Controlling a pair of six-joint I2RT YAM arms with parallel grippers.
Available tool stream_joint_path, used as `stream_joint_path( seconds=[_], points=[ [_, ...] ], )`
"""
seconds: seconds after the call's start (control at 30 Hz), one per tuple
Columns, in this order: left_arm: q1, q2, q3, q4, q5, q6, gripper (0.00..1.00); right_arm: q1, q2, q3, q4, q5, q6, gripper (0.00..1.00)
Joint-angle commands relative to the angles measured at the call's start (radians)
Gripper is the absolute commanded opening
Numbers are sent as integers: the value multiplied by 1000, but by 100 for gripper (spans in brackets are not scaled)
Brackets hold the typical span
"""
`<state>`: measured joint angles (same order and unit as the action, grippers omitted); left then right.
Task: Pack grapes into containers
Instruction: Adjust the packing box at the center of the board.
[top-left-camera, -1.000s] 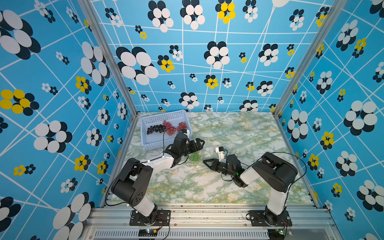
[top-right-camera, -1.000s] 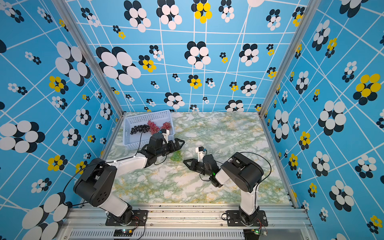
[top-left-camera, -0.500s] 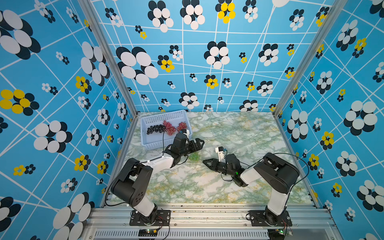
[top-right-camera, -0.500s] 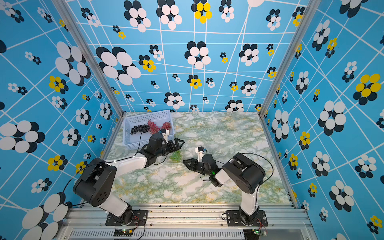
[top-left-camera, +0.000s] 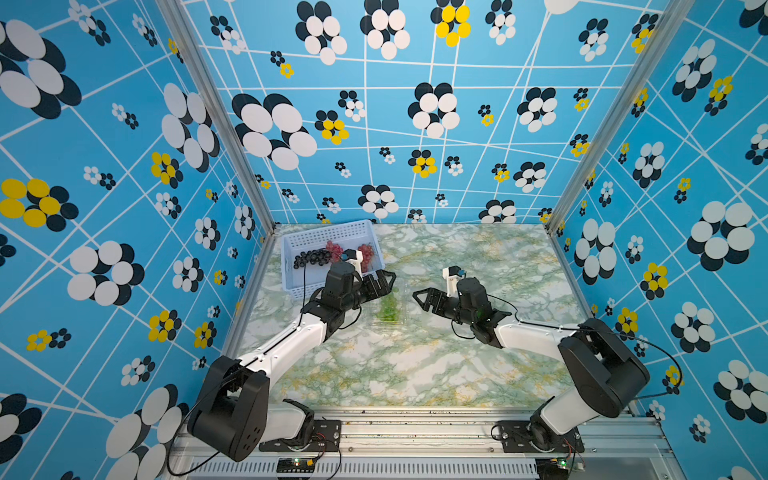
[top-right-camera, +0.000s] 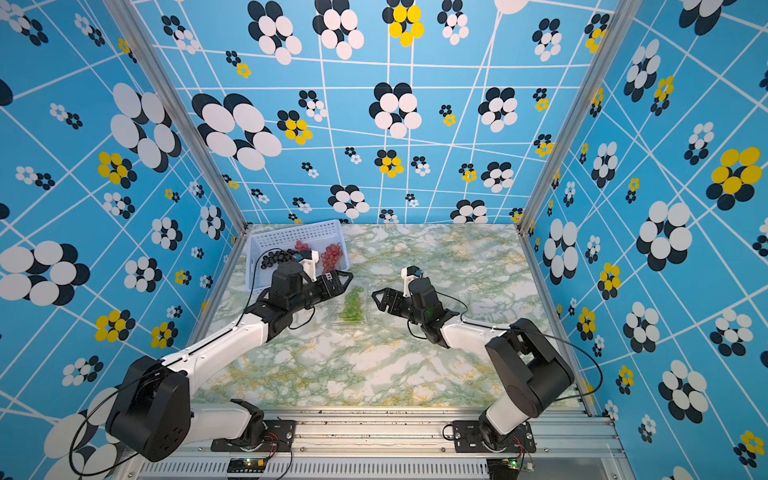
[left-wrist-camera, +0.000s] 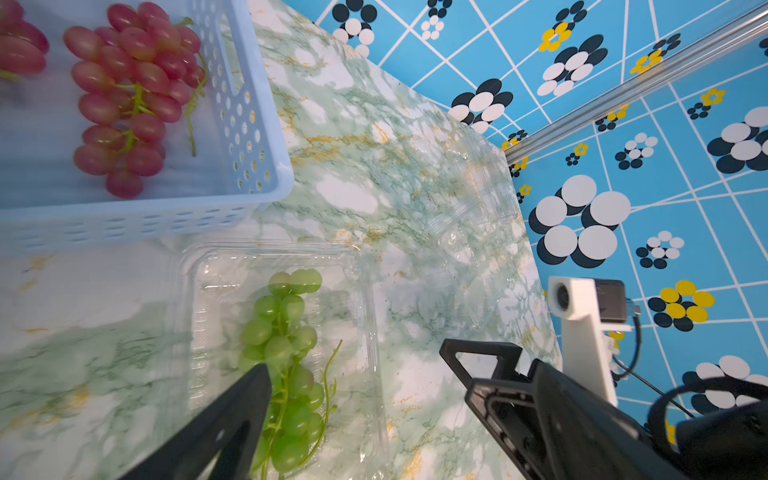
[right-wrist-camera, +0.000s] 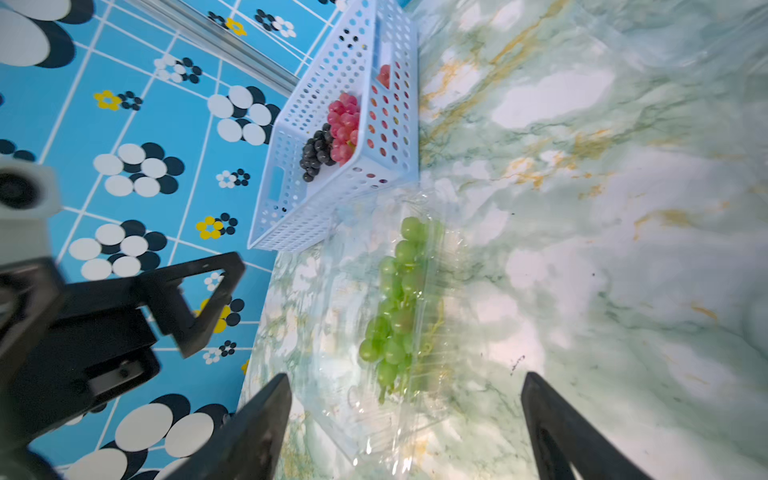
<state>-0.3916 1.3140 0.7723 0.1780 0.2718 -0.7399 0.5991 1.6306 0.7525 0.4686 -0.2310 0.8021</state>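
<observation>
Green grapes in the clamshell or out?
In. The green bunch lies within the clear clamshell's rim, seen in both wrist views.

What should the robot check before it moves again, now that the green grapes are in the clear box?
1. The green grapes lie inside the clear box: ok.
2. The box lid is fully shut: cannot tell, the plastic is too see-through.
3. The left gripper is open and holds nothing: ok.
4. The right gripper is open and holds nothing: ok.
5. More grapes are ready to pick: ok, the dark bunch and two red bunches lie in the blue basket.
</observation>
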Motion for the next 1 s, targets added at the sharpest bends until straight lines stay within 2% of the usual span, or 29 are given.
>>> stream_joint_path(
  seconds=[0.0,0.13,0.3,0.5,0.8,0.97],
  points=[
    [17,-26,-36,-67,-6,15,100,0,69,63,-86,-52,-35,90],
    [38,-47,-69,-78,1,12,100,2,125,122,-71,-99,-16,90],
    [64,-59,-106,-72,11,5,100,32,146,157,-74,-99,-7,89],
    [91,-76,-122,-69,22,0,99,97,203,201,-61,-81,21,80],
    [137,-152,-112,-138,38,16,99,180,283,255,16,-69,108,73],
    [147,-163,-99,-158,61,20,99,214,275,281,-1,-68,103,76]
  ],
)
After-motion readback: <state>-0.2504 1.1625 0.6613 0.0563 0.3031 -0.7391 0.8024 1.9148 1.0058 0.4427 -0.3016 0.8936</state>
